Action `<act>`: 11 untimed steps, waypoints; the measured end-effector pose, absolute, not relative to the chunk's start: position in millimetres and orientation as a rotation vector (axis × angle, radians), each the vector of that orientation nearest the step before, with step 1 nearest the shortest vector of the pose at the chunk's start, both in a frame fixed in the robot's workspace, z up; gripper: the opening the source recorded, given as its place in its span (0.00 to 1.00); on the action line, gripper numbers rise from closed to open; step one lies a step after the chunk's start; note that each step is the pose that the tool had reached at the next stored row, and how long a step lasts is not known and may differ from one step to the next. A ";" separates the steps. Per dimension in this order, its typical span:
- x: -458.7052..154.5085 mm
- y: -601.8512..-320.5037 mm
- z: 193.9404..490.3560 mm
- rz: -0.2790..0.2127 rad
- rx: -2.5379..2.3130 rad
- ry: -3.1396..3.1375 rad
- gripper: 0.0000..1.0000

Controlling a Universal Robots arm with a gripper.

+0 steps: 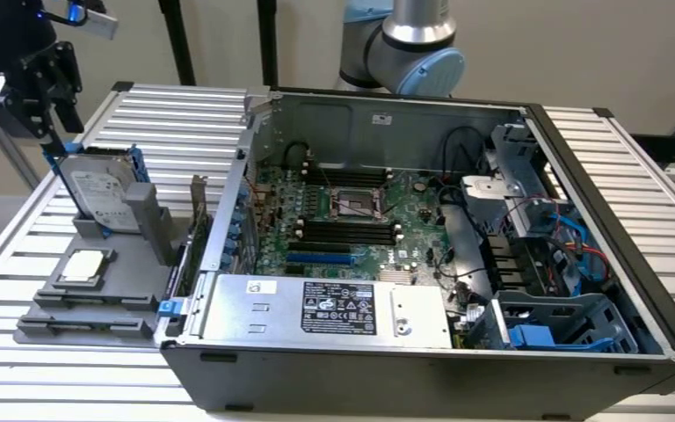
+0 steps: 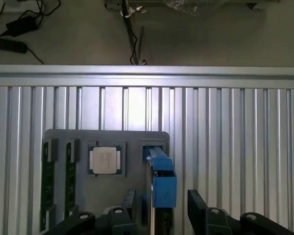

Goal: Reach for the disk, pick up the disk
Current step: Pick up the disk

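So here's where you're at. Your slatted table point(image 1: 619, 176) has the open PC case point(image 1: 373, 387) taking up most of the middle, with the arm point(image 1: 414, 44) poking up behind it. None of that matters for this job.

The action is over on the exterior view's left, on the grey tray point(image 1: 138, 272) sitting just beside the case. The disk point(image 1: 101, 189) stands upright in a slot at the tray's far end, label facing out and blue rails along its edges. It's fully seated, not lifted at all.

Your gripper point(image 2: 161, 193) hangs right over the disk's top edge. In the wrist view the claw is spread wide and released, one of the fingers point(image 2: 198, 205) on each side of the blue rail, with a visible gap on both sides. So it's straddling the disk, touching nothing and holding nothing. I can't tell how far down past the top edge the fingers actually reach.

The smallest thing around is the square chip point(image 2: 104, 160), lying flat in its pocket on the tray right next to the disk slot. It's well out of the claw's way.

Progress, by my read: the reach is basically done, since you're lined up over the right thing. The pick isn't done. There's no squeeze on the disk, and it hasn't left the slot.
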State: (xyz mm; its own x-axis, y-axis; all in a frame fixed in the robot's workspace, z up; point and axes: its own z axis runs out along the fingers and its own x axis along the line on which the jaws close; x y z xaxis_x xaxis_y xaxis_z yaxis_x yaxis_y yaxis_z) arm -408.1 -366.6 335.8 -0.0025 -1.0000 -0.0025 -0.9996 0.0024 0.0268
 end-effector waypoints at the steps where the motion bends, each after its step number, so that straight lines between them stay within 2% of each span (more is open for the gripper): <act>1: -408.1 -366.6 334.1 -0.032 2.207 -2.212 0.54; 11: -409.3 -366.6 315.9 -0.028 2.211 -2.212 0.54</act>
State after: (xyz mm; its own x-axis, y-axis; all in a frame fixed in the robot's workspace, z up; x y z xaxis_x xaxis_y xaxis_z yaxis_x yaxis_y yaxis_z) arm -409.3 -366.6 315.9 -0.0005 -1.0000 -0.0026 -0.9997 0.0004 0.0230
